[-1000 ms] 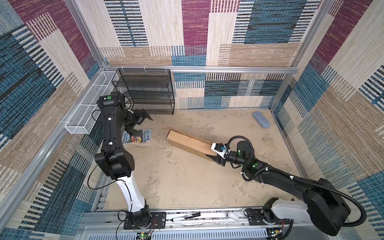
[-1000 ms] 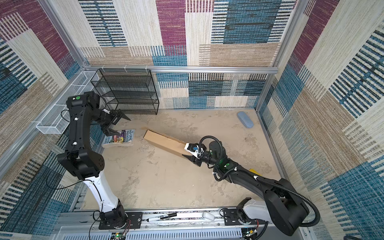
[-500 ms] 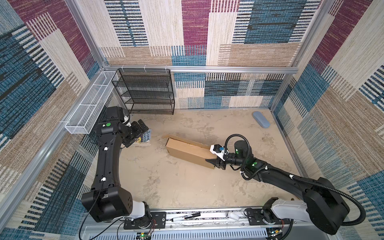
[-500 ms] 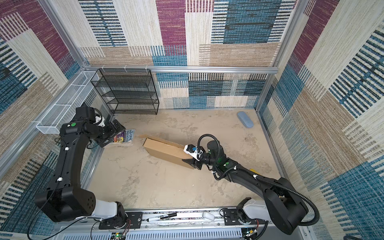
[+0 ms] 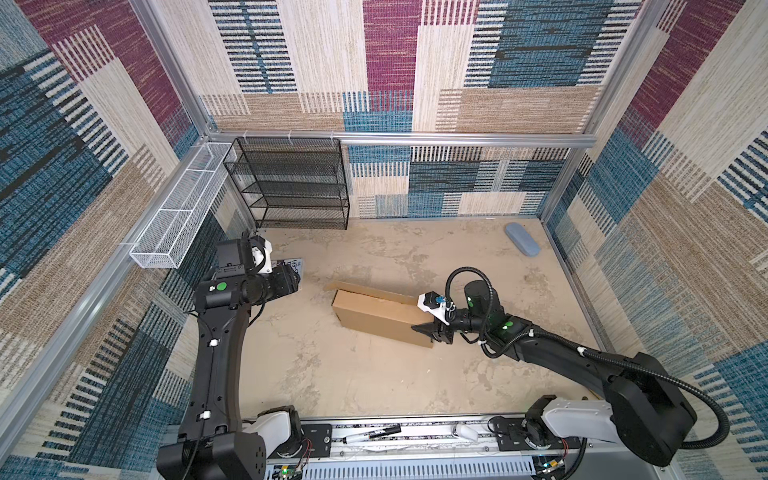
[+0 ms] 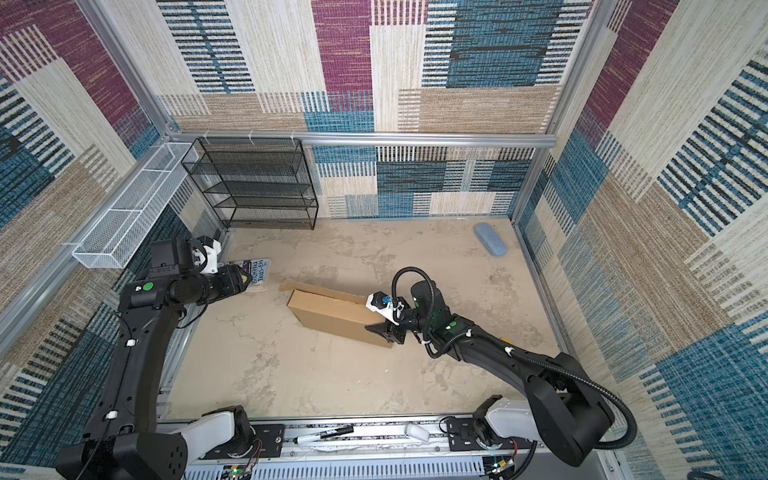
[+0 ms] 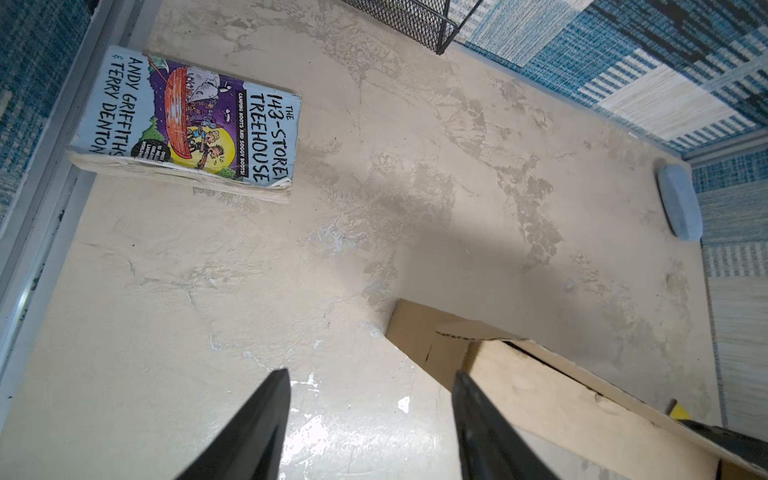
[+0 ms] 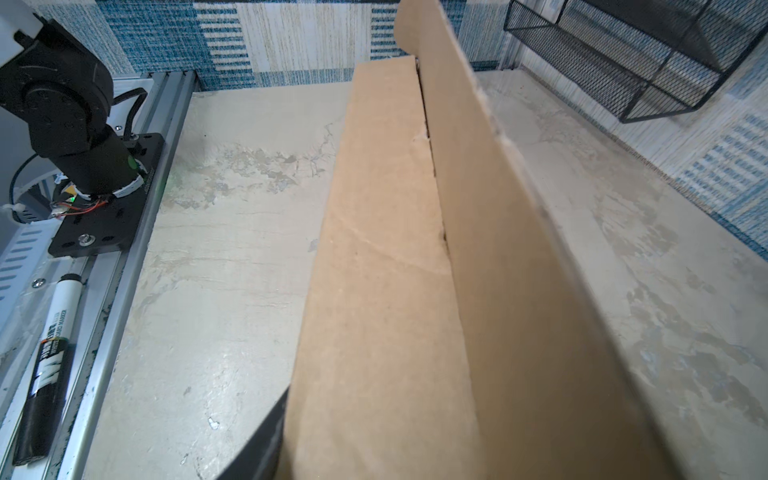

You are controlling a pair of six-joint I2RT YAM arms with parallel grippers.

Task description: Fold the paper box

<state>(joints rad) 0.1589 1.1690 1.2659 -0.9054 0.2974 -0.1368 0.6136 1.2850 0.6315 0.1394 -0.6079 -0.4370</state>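
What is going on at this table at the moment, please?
The right gripper is clamped on one end of the paper box, a partly folded brown cardboard mailer held up above the table. One long flap is not yet tucked in. The left gripper hovers above the table, its fingers apart and empty, between the box's other end and a paperback book lying near the left wall.
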